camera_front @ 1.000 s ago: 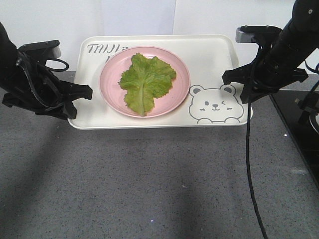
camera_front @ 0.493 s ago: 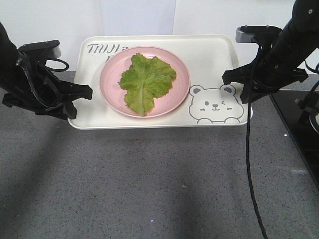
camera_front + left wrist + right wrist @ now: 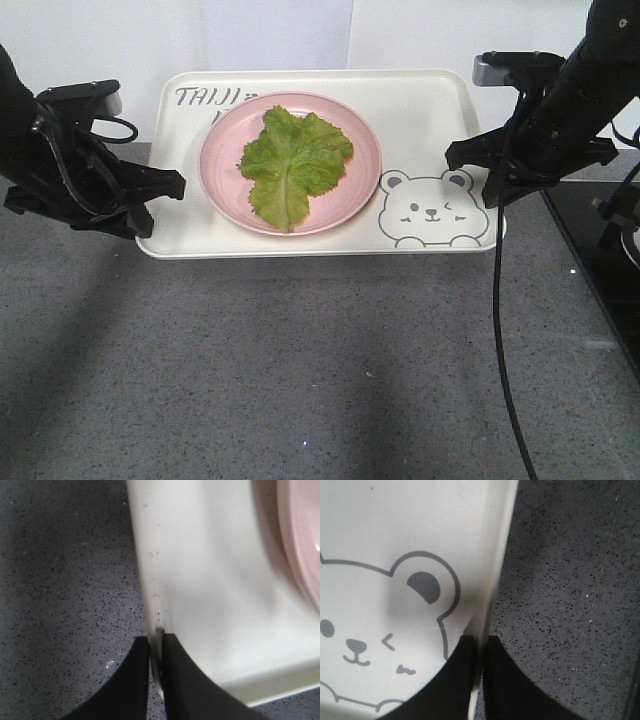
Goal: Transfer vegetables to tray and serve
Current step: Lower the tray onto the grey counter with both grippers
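Note:
The cream tray (image 3: 420, 110) with the bear drawing is held up above the grey counter. A round pink plate (image 3: 352, 190) sits on it, holding the green lettuce leaf, the vegetables (image 3: 292, 165). My left gripper (image 3: 160, 195) is shut on the tray's left rim (image 3: 156, 605), one finger on either side of the lip. At the opposite end my right gripper (image 3: 487, 180) is shut on the right rim (image 3: 492, 590) beside the bear's ear. Both wrist views show the thin rim pinched between the black fingers.
Speckled grey counter (image 3: 320, 370) stretches in front of the tray. A black surface with equipment (image 3: 605, 240) stands at the right edge. A black cable (image 3: 497, 330) hangs from the right arm down over the counter. White wall behind.

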Controlling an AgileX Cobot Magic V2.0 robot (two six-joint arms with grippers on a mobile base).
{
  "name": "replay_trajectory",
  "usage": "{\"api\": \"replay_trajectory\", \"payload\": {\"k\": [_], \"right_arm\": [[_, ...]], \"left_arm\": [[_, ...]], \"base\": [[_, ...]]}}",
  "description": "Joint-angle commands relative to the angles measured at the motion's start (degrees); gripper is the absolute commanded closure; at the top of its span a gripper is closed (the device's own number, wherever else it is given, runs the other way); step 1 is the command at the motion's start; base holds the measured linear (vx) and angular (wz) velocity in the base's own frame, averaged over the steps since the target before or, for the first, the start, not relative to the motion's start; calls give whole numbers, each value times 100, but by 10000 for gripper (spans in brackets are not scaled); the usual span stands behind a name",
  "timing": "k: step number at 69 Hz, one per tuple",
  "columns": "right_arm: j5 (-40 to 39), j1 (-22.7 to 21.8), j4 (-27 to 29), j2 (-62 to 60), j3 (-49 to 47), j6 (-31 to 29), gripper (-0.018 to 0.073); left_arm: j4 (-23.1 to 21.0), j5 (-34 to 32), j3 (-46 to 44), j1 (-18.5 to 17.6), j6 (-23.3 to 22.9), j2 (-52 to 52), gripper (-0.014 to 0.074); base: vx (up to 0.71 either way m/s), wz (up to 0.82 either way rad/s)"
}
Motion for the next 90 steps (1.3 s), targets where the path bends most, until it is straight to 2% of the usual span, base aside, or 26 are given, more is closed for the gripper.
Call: {"api": "replay_trajectory", "payload": {"k": [1, 12, 38, 66, 90], "right_arm": [[8, 42, 221, -337, -142, -226, 564], [21, 42, 521, -250, -142, -357, 564], [150, 42, 664, 369, -142, -400, 564], [150, 47, 633, 816, -142, -404, 564], [155, 47, 379, 843, -142, -415, 552]], "left_arm": [[4, -374, -151, -91, 153, -282, 603], [302, -341, -151, -91, 153, -244, 603], [281, -134, -151, -91, 298, 301, 603], [300, -105, -151, -91, 325, 777, 603], [283, -83, -151, -91, 414, 938, 603]], "base": [[0, 0], [0, 0], [0, 0], [0, 0], [0, 0]]}}
